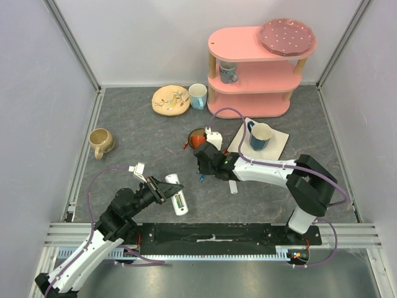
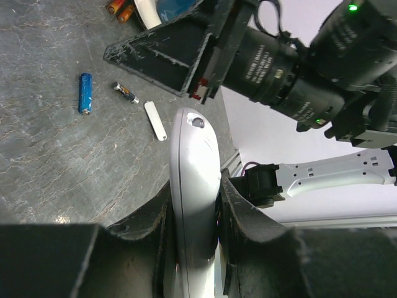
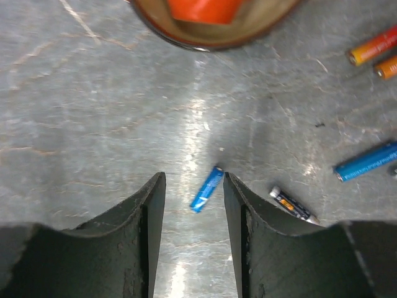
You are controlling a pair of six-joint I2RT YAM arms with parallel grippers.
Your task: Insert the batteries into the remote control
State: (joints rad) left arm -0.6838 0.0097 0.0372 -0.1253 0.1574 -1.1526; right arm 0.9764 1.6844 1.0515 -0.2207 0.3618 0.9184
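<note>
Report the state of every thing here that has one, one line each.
remote control: clamped at one end, slot uncovered and facing up
left gripper: shut on the remote control
right gripper: open, above the table, short of the blue battery
blue battery: lying loose on the table, beyond the fingertips
small white cover: off the remote, flat on the table
blue mug: upright on the napkin

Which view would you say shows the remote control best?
The top view: the remote control lies slot upward, held by the left claw. The left wrist view shows only its plain side; the right wrist view misses it.
</note>
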